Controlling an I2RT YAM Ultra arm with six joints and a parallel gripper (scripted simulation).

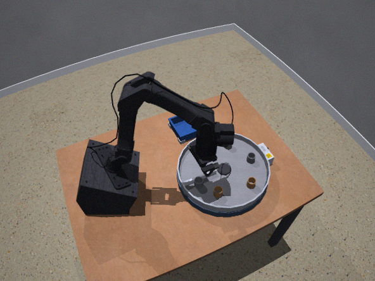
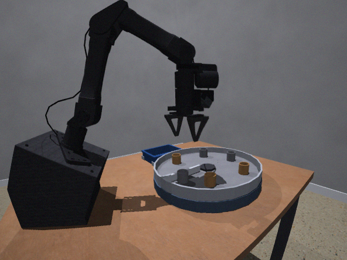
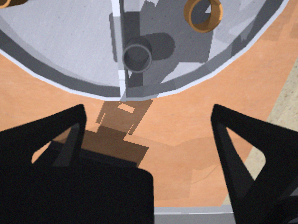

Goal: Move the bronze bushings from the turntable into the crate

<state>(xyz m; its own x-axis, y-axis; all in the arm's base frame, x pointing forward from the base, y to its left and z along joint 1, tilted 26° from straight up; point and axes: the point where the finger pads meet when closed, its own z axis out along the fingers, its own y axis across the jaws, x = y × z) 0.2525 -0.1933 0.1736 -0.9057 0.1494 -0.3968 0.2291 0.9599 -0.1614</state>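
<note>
My gripper (image 2: 186,138) (image 3: 148,111) is open and empty, above the left part of the turntable (image 1: 237,199) (image 2: 205,194). Three bronze bushings stand on it: one at the front (image 1: 218,193) (image 2: 210,180) (image 3: 188,18), one at the right (image 1: 251,184) (image 2: 244,168), and one at the back left (image 2: 176,159), hidden by the arm in the top view. Three steel bushings stand there too: one (image 1: 199,182) (image 2: 183,177) beside the divider, one (image 1: 251,159) (image 2: 231,156) at the back right, one (image 2: 203,153) at the back. The blue crate (image 1: 189,136) (image 2: 148,156) is partly hidden; its inside shows no bushing.
A pale divider (image 1: 190,181) (image 2: 194,169) runs from near the dark hub (image 1: 224,168) (image 2: 207,167) to the turntable's raised rim. A white box with a yellow label (image 1: 265,153) stands against the turntable's far right side. The black arm base (image 1: 108,190) (image 2: 55,187) stands at the left.
</note>
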